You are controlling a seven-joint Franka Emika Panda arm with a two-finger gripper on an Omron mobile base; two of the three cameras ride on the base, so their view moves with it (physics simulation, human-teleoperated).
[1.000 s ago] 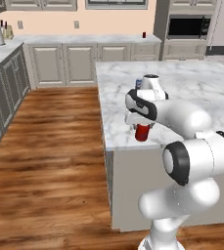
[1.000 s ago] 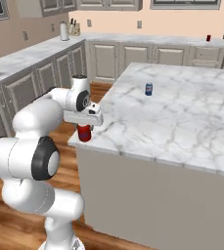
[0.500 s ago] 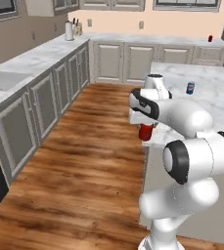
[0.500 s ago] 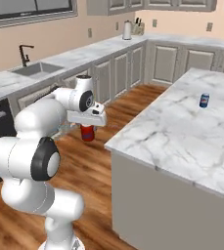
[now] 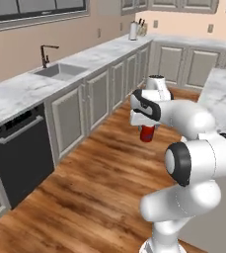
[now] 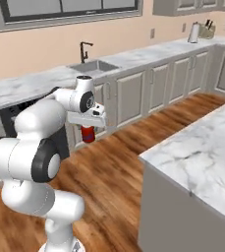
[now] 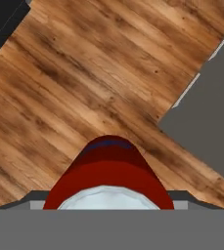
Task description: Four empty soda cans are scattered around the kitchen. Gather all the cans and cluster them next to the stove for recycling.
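A red soda can [image 5: 147, 133] with a silvery top hangs upright over the wood floor, and my gripper [image 5: 146, 129] is shut on it, pointing down. From the right base camera the same can [image 6: 88, 134] sits under the gripper [image 6: 88, 129], in front of the lower cabinets. Looking along the hand, the can [image 7: 108, 171] bulges up from the bottom edge with bare floorboards beneath it. The stove is out of view.
A marble counter with a sink [image 5: 59, 71] and dark faucet [image 5: 46, 53] runs along the left wall, above a black dishwasher [image 5: 20, 148]. The marble island [image 6: 197, 152] stands to the right. A wide strip of wood floor [image 5: 85, 188] lies between them.
The whole picture has swung as the base turned left: the island and its blue can slid off to the right, the sink counter came in. The red can stays in the gripper.
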